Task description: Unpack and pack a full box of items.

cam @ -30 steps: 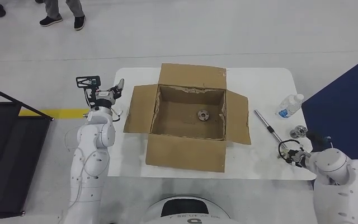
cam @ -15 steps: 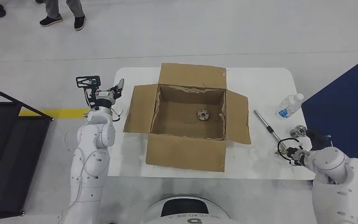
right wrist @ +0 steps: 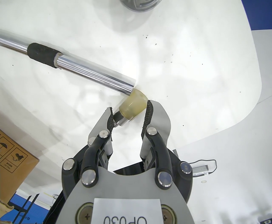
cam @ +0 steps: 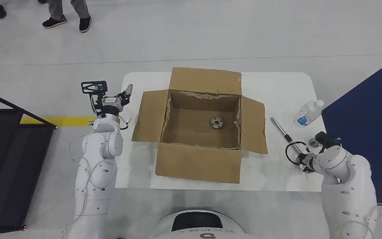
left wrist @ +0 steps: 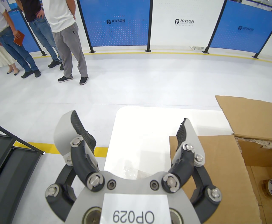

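Since a second ago the right arm has moved only a little, and its right tool [cam: 300,160] still sits at the near end of the metal rod [cam: 285,136]. From the wrist, the right tool [right wrist: 129,108] is closing on that end: one pad is beside the bare metal tip and the other beside the yellowish cap. The rod [right wrist: 89,71], with its black sleeve, runs away across the white desk [right wrist: 191,53]. The desk's rounded corner lies near the tool, with floor beyond it. The rod lies at a slant on a bare strip of desk, just beside the right flap of the open cardboard box [cam: 200,162]. A water bottle [cam: 309,112] stands near the right edge. A round metal part [right wrist: 139,4] rests on the desk near the rod. One metal flange [cam: 216,123] lies on the box floor, apart from all four walls. The left tool [cam: 122,94] hangs at the desk's left edge beside the box's left flap. In its wrist view the left tool [left wrist: 129,118] has its jaws spread wide around nothing, with bare desk beneath running to the far left corner.
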